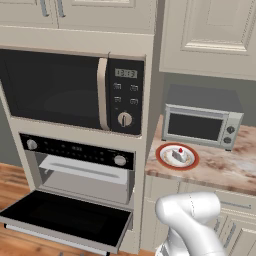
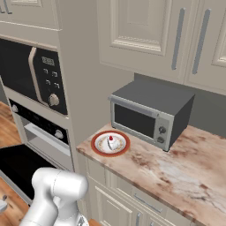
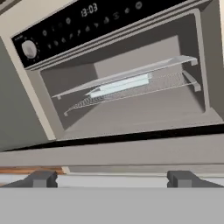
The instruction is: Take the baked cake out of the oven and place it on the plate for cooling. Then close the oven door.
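Observation:
The baked cake (image 1: 178,155) (image 2: 113,142), a small white wedge with a red cherry, sits on the red-rimmed plate (image 1: 161,156) (image 2: 95,145) at the counter's left end. Below the microwave, the oven (image 1: 75,150) (image 2: 42,128) (image 3: 131,109) stands with its oven door (image 1: 65,217) (image 2: 13,165) (image 3: 131,151) dropped flat. In the hand view my gripper (image 3: 111,178) is open, nothing between its fingertips (image 3: 41,178). It faces the oven's grey cavity from just in front of the door's edge. A pale blue-white tray (image 3: 127,81) rests on the wire rack inside, with nothing on it.
A black microwave (image 1: 70,92) with a clock display is above the oven. A silver toaster oven (image 1: 200,125) (image 2: 150,114) stands behind the plate on the marble counter (image 1: 225,170) (image 2: 176,167). Cream cabinets hang above. My arm's white elbow (image 1: 187,210) (image 2: 57,185) rises beside the lower cabinets.

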Controlling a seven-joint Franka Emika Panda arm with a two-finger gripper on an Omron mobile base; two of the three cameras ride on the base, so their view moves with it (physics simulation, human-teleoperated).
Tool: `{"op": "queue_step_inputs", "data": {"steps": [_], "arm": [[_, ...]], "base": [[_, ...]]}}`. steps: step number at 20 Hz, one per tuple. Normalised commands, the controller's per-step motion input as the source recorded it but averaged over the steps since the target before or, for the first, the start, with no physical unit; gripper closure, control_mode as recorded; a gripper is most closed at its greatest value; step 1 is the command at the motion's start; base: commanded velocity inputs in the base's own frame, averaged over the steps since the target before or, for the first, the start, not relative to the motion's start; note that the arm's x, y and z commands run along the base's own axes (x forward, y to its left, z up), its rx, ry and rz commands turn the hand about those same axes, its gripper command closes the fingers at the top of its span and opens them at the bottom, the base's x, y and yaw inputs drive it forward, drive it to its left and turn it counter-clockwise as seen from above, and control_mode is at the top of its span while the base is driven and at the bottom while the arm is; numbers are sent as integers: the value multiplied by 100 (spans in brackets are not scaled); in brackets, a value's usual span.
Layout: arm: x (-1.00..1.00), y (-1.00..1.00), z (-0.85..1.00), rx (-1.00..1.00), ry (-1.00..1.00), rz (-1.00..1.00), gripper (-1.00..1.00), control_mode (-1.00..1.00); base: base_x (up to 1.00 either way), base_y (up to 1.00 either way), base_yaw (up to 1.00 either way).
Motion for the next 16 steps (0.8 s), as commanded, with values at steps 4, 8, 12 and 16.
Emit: {"op": "queue_step_inputs", "data": {"steps": [4,8,12,16], "arm": [[0,0,-44,-1,-9,0,-100,-100],[0,0,-46,-2,-9,0,-100,-100],[0,0,-40,-3,-5,-2,-100,-100],[0,0,-23,-2,0,-8,-100,-100]], "base": [[0,0,0],[0,0,0],[0,0,0],[0,0,0]]}}
